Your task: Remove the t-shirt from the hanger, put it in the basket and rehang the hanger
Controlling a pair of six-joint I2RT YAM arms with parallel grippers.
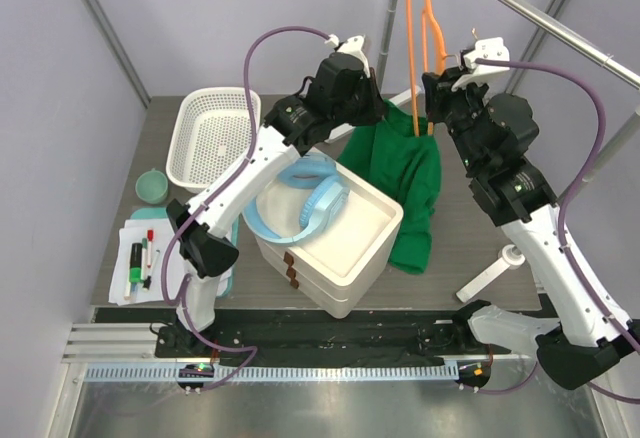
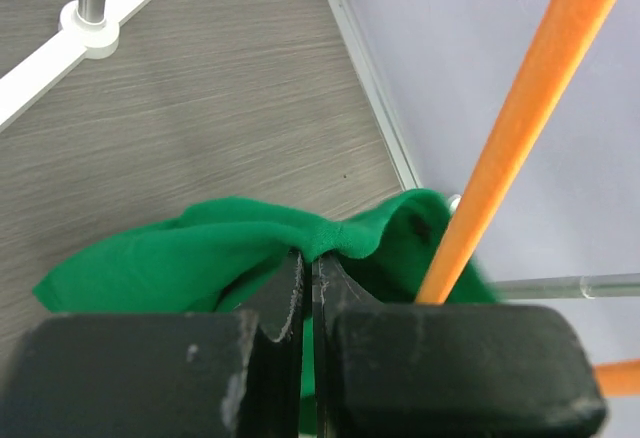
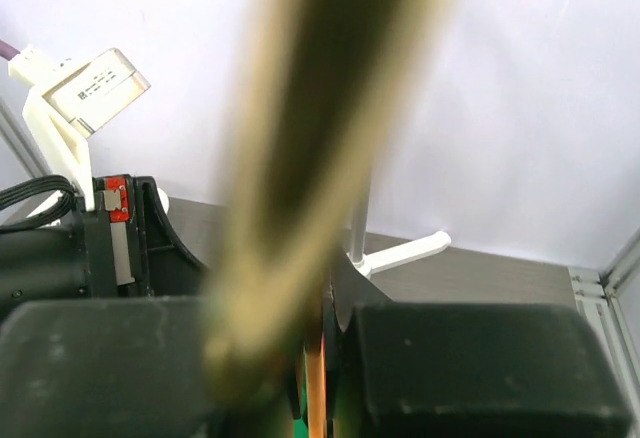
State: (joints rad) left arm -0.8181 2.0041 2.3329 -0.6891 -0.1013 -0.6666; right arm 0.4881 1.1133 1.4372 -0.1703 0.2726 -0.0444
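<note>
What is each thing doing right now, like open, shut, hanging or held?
hanger, upright, hook in view
t-shirt, partly on the hanger, drooping down
left pincer, shut on the t-shirt
right pincer, shut on the hanger
white box, shut, blue headphones on top

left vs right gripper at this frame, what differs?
The left gripper pinches a fold of the green t-shirt. The right gripper clamps the orange hanger, with a sliver of orange showing between its fingers. In the top view the left gripper meets the t-shirt from the left, while the right gripper stands to the right of the hanger. Shared: both are shut on something, close together at the t-shirt's top.
</note>
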